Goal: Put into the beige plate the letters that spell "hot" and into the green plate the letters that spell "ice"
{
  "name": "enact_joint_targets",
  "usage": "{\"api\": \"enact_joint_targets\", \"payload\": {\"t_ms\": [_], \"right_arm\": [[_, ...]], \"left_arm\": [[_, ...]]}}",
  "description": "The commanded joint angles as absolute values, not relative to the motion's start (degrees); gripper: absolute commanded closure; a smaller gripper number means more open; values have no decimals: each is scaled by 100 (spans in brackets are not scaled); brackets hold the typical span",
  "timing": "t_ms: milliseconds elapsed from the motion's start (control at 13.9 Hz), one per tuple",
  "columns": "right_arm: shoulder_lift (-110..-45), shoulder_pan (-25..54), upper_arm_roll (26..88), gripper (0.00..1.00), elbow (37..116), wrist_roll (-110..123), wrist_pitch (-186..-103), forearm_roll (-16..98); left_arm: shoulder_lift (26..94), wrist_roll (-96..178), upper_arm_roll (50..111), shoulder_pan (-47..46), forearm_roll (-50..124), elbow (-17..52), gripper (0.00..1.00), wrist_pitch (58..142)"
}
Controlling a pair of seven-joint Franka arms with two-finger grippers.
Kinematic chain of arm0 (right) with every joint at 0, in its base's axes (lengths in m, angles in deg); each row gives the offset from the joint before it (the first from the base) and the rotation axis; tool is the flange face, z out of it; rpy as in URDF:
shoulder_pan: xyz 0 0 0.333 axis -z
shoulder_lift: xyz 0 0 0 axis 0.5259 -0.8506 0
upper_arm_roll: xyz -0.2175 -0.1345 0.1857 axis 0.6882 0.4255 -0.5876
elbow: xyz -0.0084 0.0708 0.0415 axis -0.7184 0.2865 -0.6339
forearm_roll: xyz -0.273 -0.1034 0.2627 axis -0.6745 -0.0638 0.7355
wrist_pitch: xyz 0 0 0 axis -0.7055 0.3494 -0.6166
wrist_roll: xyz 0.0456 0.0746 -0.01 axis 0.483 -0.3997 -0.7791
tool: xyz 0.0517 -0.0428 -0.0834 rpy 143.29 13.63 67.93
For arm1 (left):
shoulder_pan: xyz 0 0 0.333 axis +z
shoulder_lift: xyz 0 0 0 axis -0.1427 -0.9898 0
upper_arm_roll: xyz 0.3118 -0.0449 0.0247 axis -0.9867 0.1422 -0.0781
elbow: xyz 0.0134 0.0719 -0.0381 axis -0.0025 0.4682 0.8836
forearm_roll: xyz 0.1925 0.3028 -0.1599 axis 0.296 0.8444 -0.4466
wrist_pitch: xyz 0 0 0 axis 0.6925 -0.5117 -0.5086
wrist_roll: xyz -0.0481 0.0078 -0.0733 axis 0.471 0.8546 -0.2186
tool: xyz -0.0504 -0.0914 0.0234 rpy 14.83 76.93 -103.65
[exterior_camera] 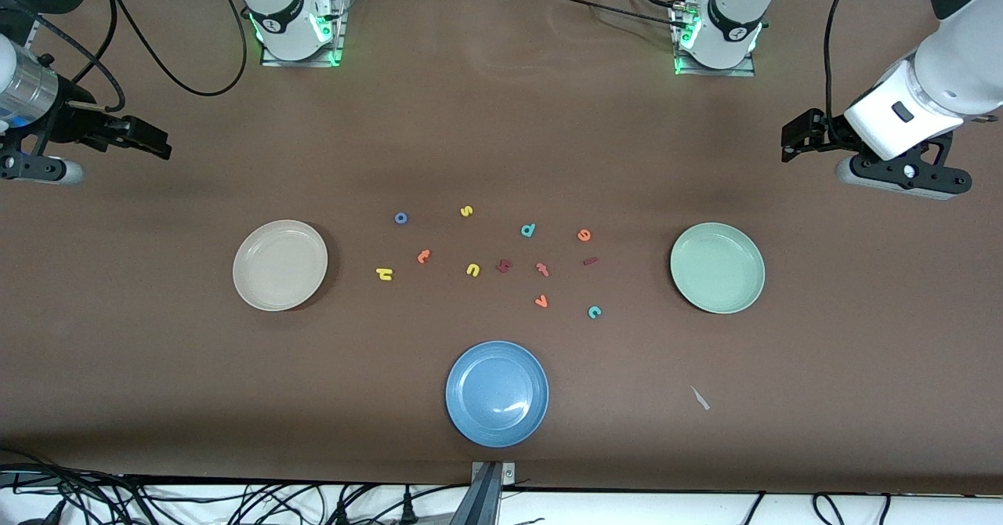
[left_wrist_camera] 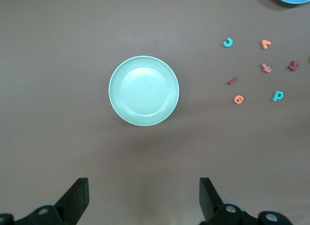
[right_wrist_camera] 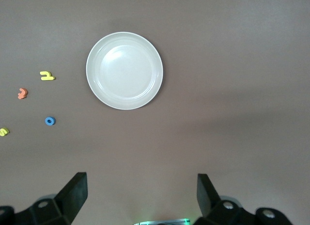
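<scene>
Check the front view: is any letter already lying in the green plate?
No. The green plate holds nothing, and the teal c, orange e and dark red i all lie on the table beside it.

Robotics laboratory: two bench-mounted arm bases point(exterior_camera: 296, 19) on a brown-covered table point(exterior_camera: 501, 117), with loose cables point(exterior_camera: 157, 501) along its edge.

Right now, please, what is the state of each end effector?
Left end effector: open, holding nothing, up over the table beside the green plate.
Right end effector: open, holding nothing, up beside the beige plate.
</scene>
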State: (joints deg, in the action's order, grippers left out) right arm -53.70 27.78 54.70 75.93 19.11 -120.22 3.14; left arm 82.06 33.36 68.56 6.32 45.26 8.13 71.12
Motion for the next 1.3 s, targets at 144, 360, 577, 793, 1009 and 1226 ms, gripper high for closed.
{"api": "enact_joint_targets", "payload": {"t_ms": [144,360,577,793,1009,1226], "right_arm": [[-5436,2812,5456,0,7457,1915,-11986,320],[-5436,2812,5456,0,7457,1915,-11986,320],[-5436,2812,5456,0,7457,1915,-11986,320],[-5436,2812,5456,0,7457,1915,-11986,320],[-5436,2812,5456,0,7457,1915,-11986,320],[-5436,2812,5456,0,7457,1915,-11986,320]], "left_arm": [[8148,3402,6874,548,4641,595,0,6986],[8148,3420,6866,513,4641,595,0,6986],[8148,3411,6839,521,4641,586,0,6986],[8139,3437,6857,504,4641,586,0,6986],[8139,3490,6848,504,4641,559,0,6986],[8139,3490,6848,504,4658,559,0,6986]]}}
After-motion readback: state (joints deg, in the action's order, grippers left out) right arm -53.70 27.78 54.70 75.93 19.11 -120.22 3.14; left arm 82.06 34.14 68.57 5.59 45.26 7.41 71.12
